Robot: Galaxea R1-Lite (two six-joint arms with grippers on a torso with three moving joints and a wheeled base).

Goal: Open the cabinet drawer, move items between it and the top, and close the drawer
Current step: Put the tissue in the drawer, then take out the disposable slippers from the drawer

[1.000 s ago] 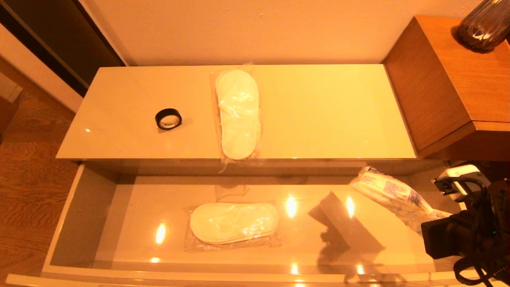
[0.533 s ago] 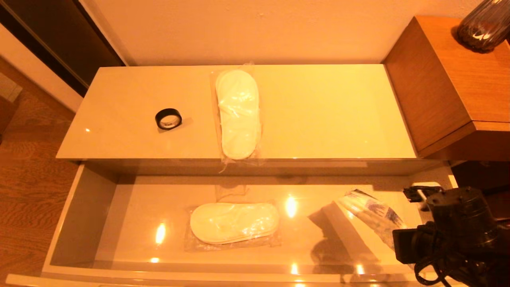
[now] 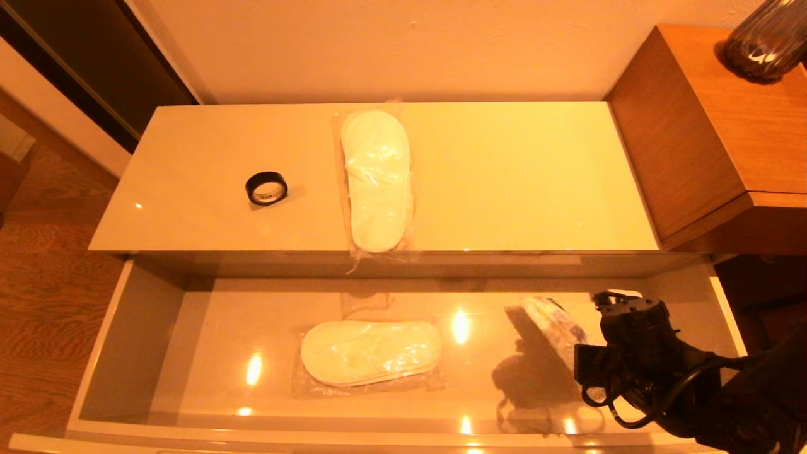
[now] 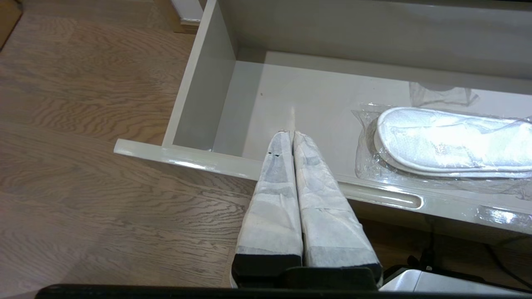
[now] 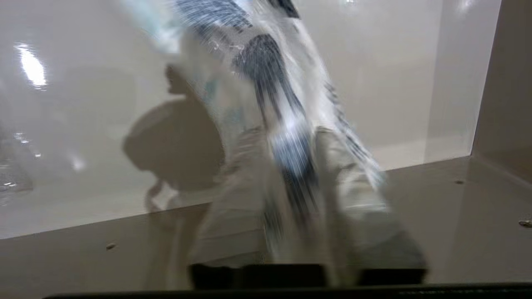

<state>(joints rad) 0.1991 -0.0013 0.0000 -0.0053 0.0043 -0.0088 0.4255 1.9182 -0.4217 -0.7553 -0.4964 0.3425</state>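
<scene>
The cabinet drawer [image 3: 132, 340] stands pulled out below the top [image 3: 517, 176]. On the top lie a black tape ring [image 3: 266, 188] and bagged white slippers [image 3: 377, 180]. Another bagged pair of slippers [image 3: 371, 352] [image 4: 449, 139] lies flat in the middle of the drawer. My right gripper [image 3: 589, 353] [image 5: 286, 133] is low inside the drawer's right part, shut on the white packet with blue print [image 3: 555, 325] [image 5: 257, 62], which slants up and away from it. My left gripper [image 4: 291, 133] is shut and empty, hovering over the drawer's front rim [image 4: 187, 158] near its left end.
A taller brown wooden cabinet [image 3: 712, 139] with a dark vase [image 3: 766, 41] stands against the top's right end. Wood floor [image 3: 44, 284] lies to the left, and the wall runs behind.
My right arm has swung left and down into the drawer, carrying the packet from over the drawer's right rear corner to low inside its right part. The left arm has not moved.
</scene>
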